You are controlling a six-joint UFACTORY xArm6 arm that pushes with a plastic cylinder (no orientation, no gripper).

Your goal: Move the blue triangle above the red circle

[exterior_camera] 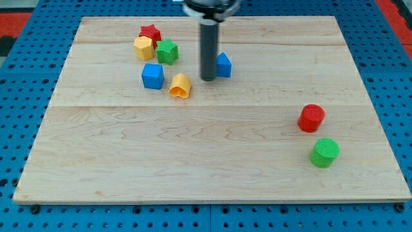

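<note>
I have no claw to open or close, only a straight dark rod, and my tip rests on the pale wooden board just at the left edge of the small blue plastic triangle block, touching it or nearly so; the rod covers that seam, so I cannot tell which.

The blue triangle sits in the upper middle of the board, well apart from the red round cylinder block, which stands toward the view's right with a green round cylinder block just below it.

I judge the triangle light, rigid and smooth-bottomed, so it should slide easily on the wood. It may also spin if I press off-centre. I would push against a flat side, in line with its middle, not at a corner.

My rod hides the triangle's left part, so its full outline is unclear.

Left of me lie a yellow-orange arched block, a blue cube, a green block, a yellow block and a red star block, partly hidden behind the yellow.
</note>
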